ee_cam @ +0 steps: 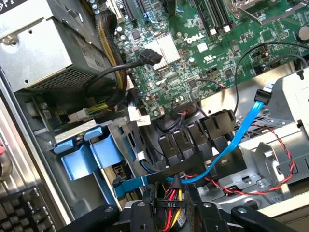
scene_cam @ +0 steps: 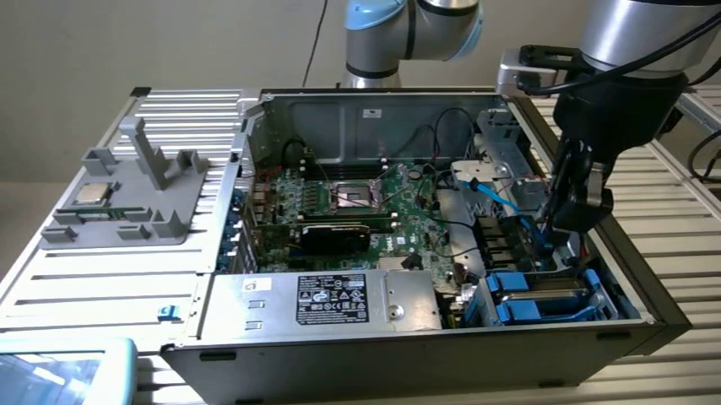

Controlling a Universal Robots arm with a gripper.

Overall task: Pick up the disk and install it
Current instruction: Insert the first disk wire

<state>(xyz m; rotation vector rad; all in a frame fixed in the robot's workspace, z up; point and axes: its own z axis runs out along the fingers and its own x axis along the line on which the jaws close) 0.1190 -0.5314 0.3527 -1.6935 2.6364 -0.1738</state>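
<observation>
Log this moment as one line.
gripper: at cables beside disk, part shut | disk: in blue frame, sitting in case bay, exterior view's right

Soft, even light leaves the table (scene_cam: 676, 253) pale and the inside of the computer case (scene_cam: 372, 110) shadowed in the exterior view. In the wrist view the circuit board (ee_cam: 193, 72) is bright, and one metal block (ee_cam: 161, 48) on it glares white.

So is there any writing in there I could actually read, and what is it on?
"DELL": white logo on the green motherboard.
Black label on the silver box: print too small to read.
White sticker on the case's back wall: too small to read.
</observation>
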